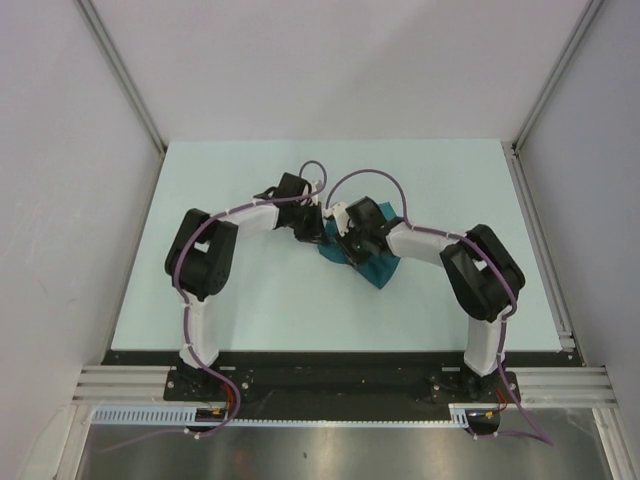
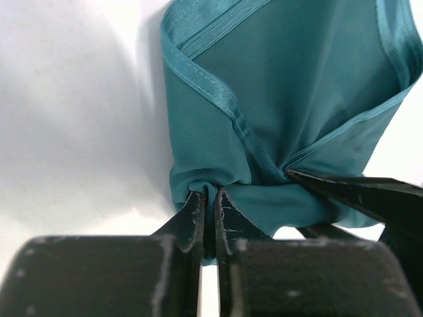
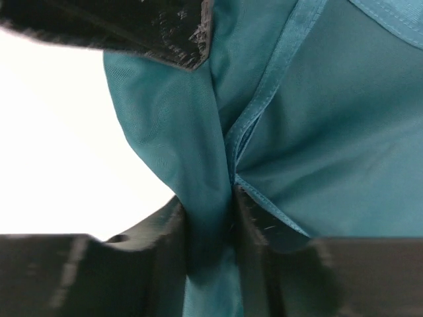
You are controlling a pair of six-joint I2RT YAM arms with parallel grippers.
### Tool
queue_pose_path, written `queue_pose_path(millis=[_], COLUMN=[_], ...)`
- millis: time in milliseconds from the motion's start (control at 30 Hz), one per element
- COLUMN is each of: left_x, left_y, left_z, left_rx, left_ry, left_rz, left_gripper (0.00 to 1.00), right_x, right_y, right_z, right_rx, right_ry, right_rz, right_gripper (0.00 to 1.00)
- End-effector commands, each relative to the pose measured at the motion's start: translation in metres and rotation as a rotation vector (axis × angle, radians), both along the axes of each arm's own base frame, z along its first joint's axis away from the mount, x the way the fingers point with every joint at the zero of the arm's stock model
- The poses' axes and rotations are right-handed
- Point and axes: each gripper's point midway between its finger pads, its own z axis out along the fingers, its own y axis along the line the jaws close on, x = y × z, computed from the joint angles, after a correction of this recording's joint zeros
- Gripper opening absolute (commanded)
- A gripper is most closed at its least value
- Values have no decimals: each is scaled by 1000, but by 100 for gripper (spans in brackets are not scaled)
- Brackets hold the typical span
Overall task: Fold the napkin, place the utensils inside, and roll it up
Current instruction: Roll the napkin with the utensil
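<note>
The dark teal napkin (image 1: 375, 262) lies bunched near the table's middle, mostly under the two grippers. My left gripper (image 1: 308, 228) is shut on a pinched fold of the napkin (image 2: 277, 99) at its left side. My right gripper (image 1: 352, 240) is closing on a bunched fold of the napkin (image 3: 330, 132) close beside the left one. The right gripper's fingers (image 2: 357, 191) show in the left wrist view, and the left gripper's finger (image 3: 165, 33) in the right wrist view. No utensils are in view.
The pale table (image 1: 250, 300) has white walls left, right and behind. A metal rail (image 1: 540, 250) runs along the table's right edge. The arm bases stand at the near edge.
</note>
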Motion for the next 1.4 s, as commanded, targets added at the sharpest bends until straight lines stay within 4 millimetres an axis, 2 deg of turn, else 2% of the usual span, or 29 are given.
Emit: queue_pose_path(millis=[0, 33, 67, 100, 133, 167, 233, 300, 333, 367, 400, 433, 500, 533, 567, 600, 633, 667, 800, 833, 1067, 1267, 1367], left_x=[13, 17, 21, 25, 29, 31, 34, 34, 31, 29, 25, 16, 6, -6, -12, -17, -29, -34, -52, -58, -73, -71, -71], left_y=[-11, -11, -10, -6, -1, 1, 14, 24, 35, 39, 41, 46, 49, 52, 54, 56, 61, 65, 65, 65, 54, 38, 30], left_z=[22, 30, 36, 38, 42, 52, 53, 62, 54, 54, 64, 53, 61, 51, 50, 61, 51, 49, 62, 59, 36, 37, 29], left_rx=[-49, -58, -61, -52, -52, -60, -47, -35, -3, 2, -4, 0, -25, -28, -34, -51, -47, -41, -116, -119, -181, -248, -255], left_ry=[-59, -81, -98, -113, -124, -148, -160, -191, -192, -200, -227, -222, -251, -239, -241, -269, -261, -262, -309, -298, -226, -234, -217], left_rz=[-24, -17, -9, 9, 28, 38, 79, 109, 137, 144, 150, 152, 161, 160, 164, 170, 175, 186, 187, 182, 149, 99, 78], left_gripper=[13, 17, 32, 39, 44, 54, 62, 67, 69, 71, 72, 73, 76, 76, 77, 77, 77, 78, 80, 80, 80, 77, 73], right_x=[-49, -47, -54, -58, -59, -65, -71, -78, -81, -85, -86, -89, -93, -94, -97, -98, -98, -101, -107, -106, -108, -106, -102], right_y=[-1, -2, 2, 4, 4, 9, 14, 20, 22, 25, 25, 27, 28, 29, 29, 29, 30, 29, 29, 30, 33, 36, 38], right_z=[-34, -33, -32, -31, -32, -28, -26, -21, -20, -18, -17, -16, -15, -14, -13, -14, -13, -12, -10, -11, -16, -19, -19], right_rx=[79, 106, 142, 164, 186, 224, 270, 322, 339, 356, 363, 369, 389, 395, 397, 395, 390, 385, 386, 379, 378, 386, 394], right_ry=[380, 409, 455, 496, 526, 566, 621, 672, 699, 726, 740, 759, 793, 812, 833, 845, 851, 861, 902, 901, 950, 979, 980], right_rz=[24, 12, 26, 15, 5, 14, 6, 17, 8, 11, 4, -4, -3, -17, -20, -26, -29, -28, -31, -37, -49, -56, -53], right_gripper=[26, 23, 20, 13, 11, 9, 9, 8, 8, 7, 7, 7, 6, 6, 6, 6, 5, 5, 5, 5, 4, 4, 4])
